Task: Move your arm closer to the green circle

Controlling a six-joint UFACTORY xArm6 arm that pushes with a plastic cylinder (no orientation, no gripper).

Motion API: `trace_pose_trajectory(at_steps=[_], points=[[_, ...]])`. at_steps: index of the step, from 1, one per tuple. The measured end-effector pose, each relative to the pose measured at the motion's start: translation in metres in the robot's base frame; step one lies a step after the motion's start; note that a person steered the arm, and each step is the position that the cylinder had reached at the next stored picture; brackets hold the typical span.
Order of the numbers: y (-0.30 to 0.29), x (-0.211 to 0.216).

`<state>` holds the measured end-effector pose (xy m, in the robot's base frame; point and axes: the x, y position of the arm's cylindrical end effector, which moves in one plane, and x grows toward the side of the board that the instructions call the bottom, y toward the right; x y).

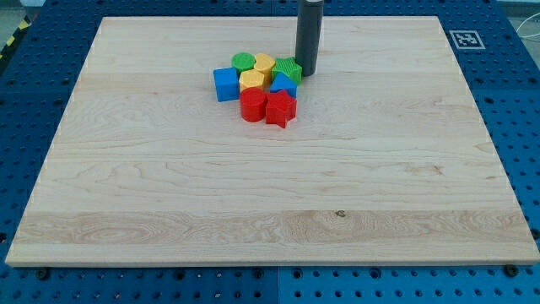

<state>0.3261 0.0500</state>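
Observation:
The green circle [243,61] sits at the top left of a tight cluster of blocks on the wooden board [169,169]. My tip [306,73] stands at the cluster's right edge, touching or almost touching a green star-like block [289,69]. The green circle is to the tip's left, with a yellow heart-like block [264,63] and the green star between them.
The cluster also holds a blue cube [225,84], a second yellow block [253,81], a blue block [283,85], a red cylinder [252,105] and a red star [280,108]. A fiducial tag [466,38] is at the board's top right corner.

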Motion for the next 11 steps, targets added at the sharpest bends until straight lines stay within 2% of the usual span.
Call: trace_pose_trajectory(at_steps=[3, 4, 6, 8, 10, 11], points=[[-0.003, -0.024], [-0.021, -0.03], [-0.071, -0.03], [-0.044, -0.032], [-0.085, -0.035], [-0.084, -0.025]])
